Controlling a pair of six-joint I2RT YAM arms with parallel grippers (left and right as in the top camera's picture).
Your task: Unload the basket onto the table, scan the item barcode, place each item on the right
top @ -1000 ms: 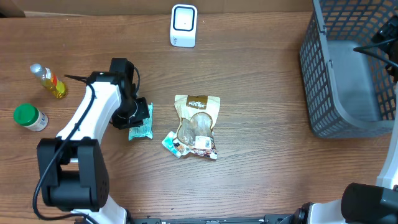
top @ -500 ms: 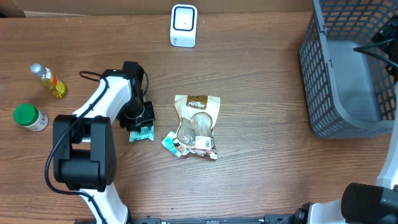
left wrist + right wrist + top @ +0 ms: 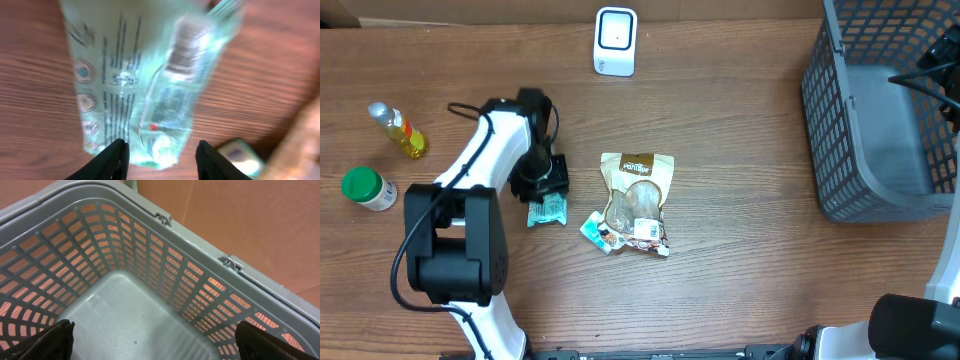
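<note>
Your left end effector point(image 3: 162, 161) has its two fingers apart. It hangs right over one end of a teal packet point(image 3: 135, 80). The packet lies flat on the brown wood surface point(image 3: 750, 280), and the fingers do not squeeze it. The close-up is blurry, so you can't read the print on the packet.

Just beside the packet lies a brown pouch point(image 3: 638, 195), with a small teal thing point(image 3: 592, 230) peeking out from under its corner. The white scanner point(image 3: 615, 41) stands at the far edge of the surface, well apart from the packet. On the other side of the arm from the pouch, you see a little yellow bottle point(image 3: 398, 130) and a jar with a green lid point(image 3: 368, 188).

Your right end effector point(image 3: 160, 340) has its fingers spread wide apart. It holds nothing and hangs over the grey basket point(image 3: 840, 150).
</note>
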